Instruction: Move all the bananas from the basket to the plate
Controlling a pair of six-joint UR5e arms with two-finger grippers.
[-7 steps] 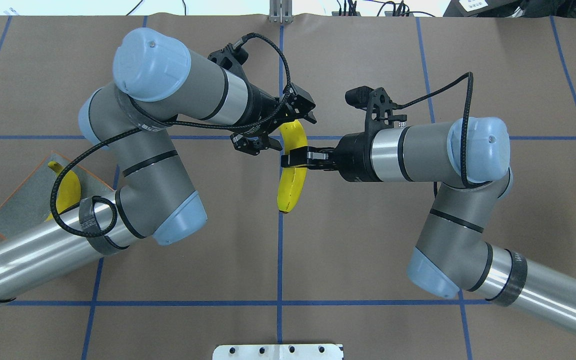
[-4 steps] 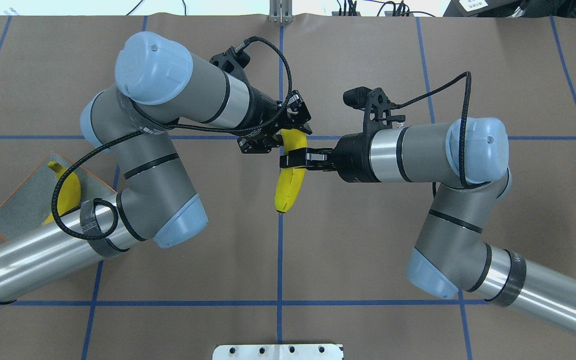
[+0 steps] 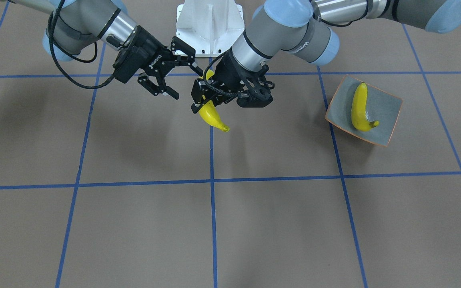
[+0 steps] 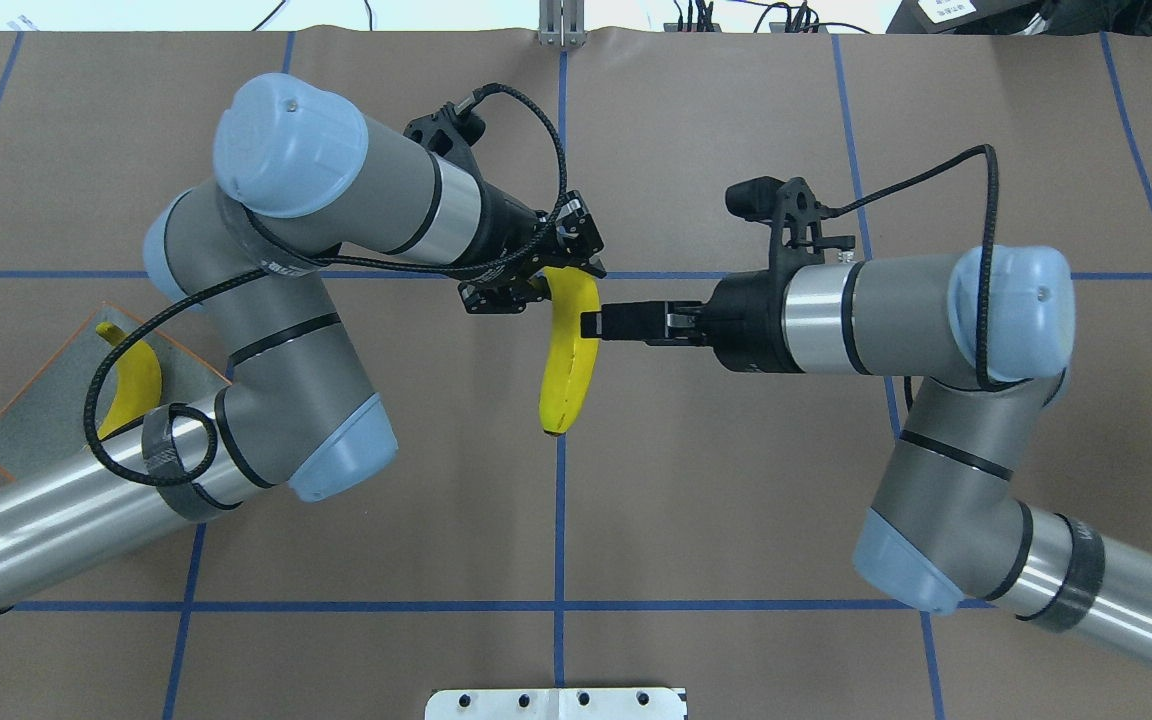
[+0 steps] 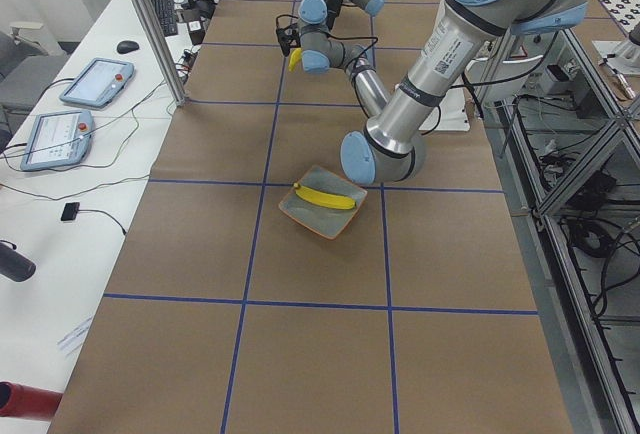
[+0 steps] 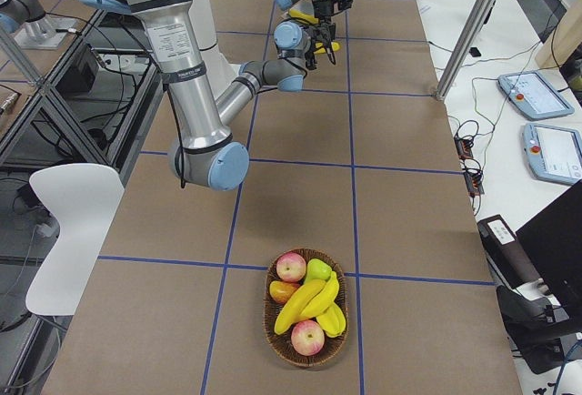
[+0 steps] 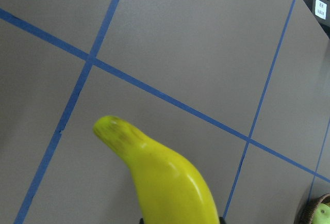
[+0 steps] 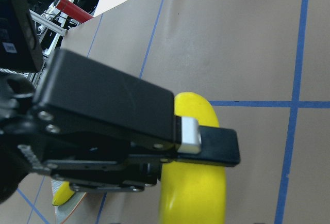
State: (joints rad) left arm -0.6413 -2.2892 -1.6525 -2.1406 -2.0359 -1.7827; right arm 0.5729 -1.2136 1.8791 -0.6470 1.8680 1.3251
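**A:** Item 1, far L?

**B:** Plate (image 4: 31, 405), near table's L edge. One banana (image 4: 139, 380) lies in it, part hidden under L arm in overhead view. Same as 1 s ago.

**A:** Item 2?

**B:** Left gripper (image 4: 539, 283). Jaws closed tight on far end of the held banana (image 4: 566, 355). At 1 s ago they stood spread round that end, and by 0.6 s ago they had narrowed.

**A:** Banana's posn?

**B:** Over the centre tape line, off the tabletop, free end pointing toward robot's base. Shifted slightly L since 1 s ago.

**A:** Item 3?

**B:** Right gripper (image 4: 593, 323). Jaws spread wide, nothing in them. It was clamped on banana's middle 1 s ago. It has since let go and backed off R, so the tips are just beside the fruit, not touching.

**A:** Item 4, far R?

**B:** Basket (image 6: 266, 315), wicker, at table's R end. Holds more bananas (image 6: 305, 304) w/ apples and other fruit.
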